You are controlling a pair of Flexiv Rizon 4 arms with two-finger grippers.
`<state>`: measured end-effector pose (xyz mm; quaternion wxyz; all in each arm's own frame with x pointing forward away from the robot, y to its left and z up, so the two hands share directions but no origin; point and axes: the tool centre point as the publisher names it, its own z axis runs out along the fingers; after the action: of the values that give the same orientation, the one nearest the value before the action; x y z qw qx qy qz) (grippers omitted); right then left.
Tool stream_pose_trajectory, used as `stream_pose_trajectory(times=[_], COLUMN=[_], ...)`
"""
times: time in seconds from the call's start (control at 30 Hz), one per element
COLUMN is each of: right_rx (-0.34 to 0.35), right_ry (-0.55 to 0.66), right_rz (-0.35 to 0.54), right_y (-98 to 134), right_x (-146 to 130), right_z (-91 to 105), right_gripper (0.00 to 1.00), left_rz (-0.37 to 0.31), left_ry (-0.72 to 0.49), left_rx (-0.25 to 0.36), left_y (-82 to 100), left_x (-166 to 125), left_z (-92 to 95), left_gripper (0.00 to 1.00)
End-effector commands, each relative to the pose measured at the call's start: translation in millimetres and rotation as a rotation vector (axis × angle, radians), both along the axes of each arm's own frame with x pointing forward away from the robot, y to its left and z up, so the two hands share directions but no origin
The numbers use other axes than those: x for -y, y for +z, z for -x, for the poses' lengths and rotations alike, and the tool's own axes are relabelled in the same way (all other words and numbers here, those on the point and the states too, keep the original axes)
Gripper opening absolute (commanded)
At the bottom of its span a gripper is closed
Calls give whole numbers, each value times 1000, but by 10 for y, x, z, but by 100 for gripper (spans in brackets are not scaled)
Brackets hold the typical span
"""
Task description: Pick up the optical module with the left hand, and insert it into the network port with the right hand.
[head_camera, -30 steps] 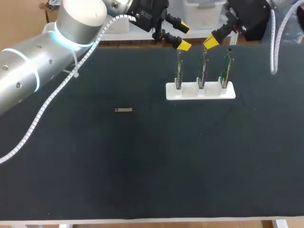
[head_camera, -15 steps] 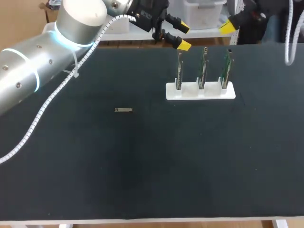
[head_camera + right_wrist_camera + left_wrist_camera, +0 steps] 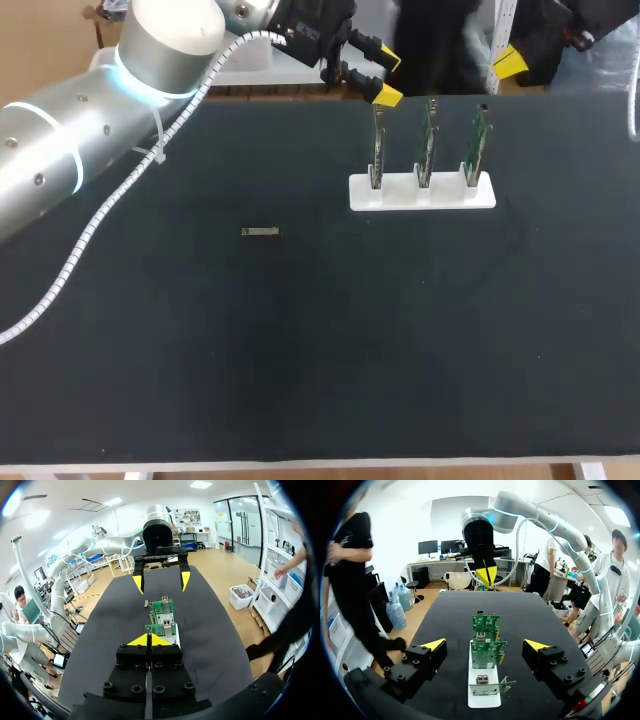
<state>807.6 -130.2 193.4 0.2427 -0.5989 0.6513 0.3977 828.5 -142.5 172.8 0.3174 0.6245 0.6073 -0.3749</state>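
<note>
The optical module lies flat, pointing toward the white board holder but well apart; the left gripper hovers open-fingered and empty by that holder.

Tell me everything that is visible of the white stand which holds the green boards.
The white stand is a low, long block, plastic by its look, lying flat on the black table toward its far edge. Three green circuit boards stand upright in it, in a row, parallel and apart. The left wrist view shows a small metal port at the top edge of the nearest board. The open left gripper is above one end of the stand, not touching it.
</note>
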Motion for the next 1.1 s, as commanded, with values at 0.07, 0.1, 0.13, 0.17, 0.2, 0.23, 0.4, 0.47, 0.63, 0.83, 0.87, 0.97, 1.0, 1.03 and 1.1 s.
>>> stream_pose_trajectory(times=[0.07, 0.1, 0.13, 0.17, 0.2, 0.23, 0.4, 0.47, 0.63, 0.83, 0.87, 0.97, 1.0, 1.03, 1.1], right_rx=[-121, -122, -123, -124, -124, -125, -131, -112, -116, -117, -116, -114, -113, -112, -108], right_ry=[133, 130, 128, 122, 119, 118, 109, 144, 116, 99, 99, 95, 93, 91, 84], right_rz=[-29, -28, -27, -26, -27, -26, -7, -19, -27, -37, -37, -37, -38, -38, -38], right_y=[-13, -19, -28, -35, -39, -44, -86, -67, -84, -85, -84, -74, -72, -71, -72], right_x=[134, 152, 166, 177, 182, 185, 181, 134, 170, 183, 187, 216, 227, 237, 261], right_z=[-45, -42, -39, -38, -38, -38, -91, -136, -158, -123, -116, -109, -108, -108, -113], right_gripper=[0, 0, 0, 0, 0, 0, 0, 0, 0, 0, 0, 0, 0, 0, 0], left_rz=[0, 0, 0, 0, 0, 0, 0, 0, 0, 0, 0, 0, 0, 0, 0], left_ry=[4, 4, 4, 4, 4, 4, 4, 4, 4, 4, 4, 4, 4, 4, 4], left_rx=[4, 4, 4, 4, 4, 4, 4, 4, 4, 4, 4, 4, 4, 4, 4], left_y=[-2, -2, -2, -2, -2, -2, -2, -2, -2, -2, -2, -2, -2, -2, -2], left_x=[-6, -6, -6, -6, -6, -6, -6, -6, -6, -6, -6, -6, -6, -6, -6], left_z=[25, 25, 25, 25, 25, 25, 25, 25, 25, 25, 25, 25, 25, 25, 25], left_gripper=[100, 100, 100, 100, 100, 100, 100, 100, 100, 100, 100, 100, 100, 100, 100])
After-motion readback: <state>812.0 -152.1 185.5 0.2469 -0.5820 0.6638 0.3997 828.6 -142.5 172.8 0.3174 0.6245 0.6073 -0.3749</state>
